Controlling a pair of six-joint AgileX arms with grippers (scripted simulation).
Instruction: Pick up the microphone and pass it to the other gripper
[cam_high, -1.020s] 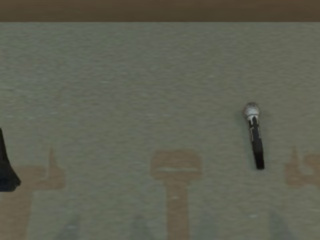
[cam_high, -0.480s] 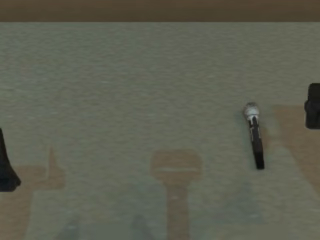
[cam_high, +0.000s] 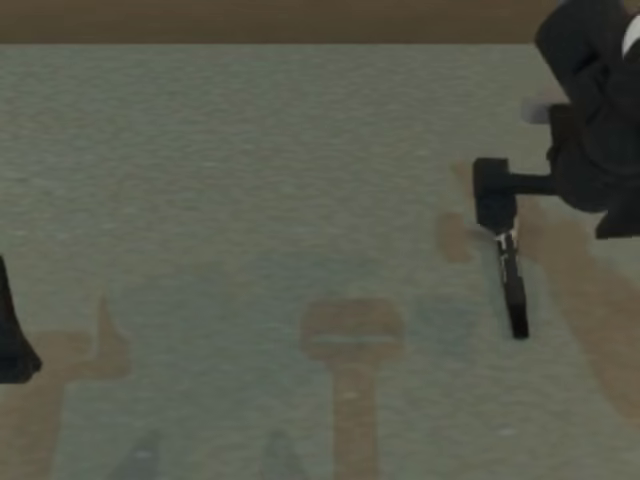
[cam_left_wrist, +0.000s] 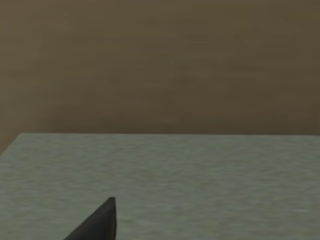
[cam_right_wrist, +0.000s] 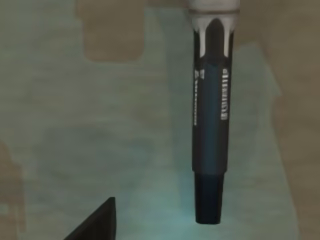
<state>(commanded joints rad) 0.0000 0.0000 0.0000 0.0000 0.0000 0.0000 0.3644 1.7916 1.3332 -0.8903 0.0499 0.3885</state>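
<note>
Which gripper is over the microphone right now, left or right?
The right gripper: it reaches in from the table's right side and hangs over the head end of the microphone. The left gripper sits parked at the left edge, far from it.

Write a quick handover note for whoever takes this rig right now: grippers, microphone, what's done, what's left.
Right gripper: over the table's right side, above the microphone's head end; not holding anything.
Left gripper: parked at the table's left edge.
Microphone: lying flat on the table, right side; the right wrist view shows its handle close below the camera.
Done: the right arm is over the microphone.
Left: grasp, lift, pass to the left gripper.
</note>
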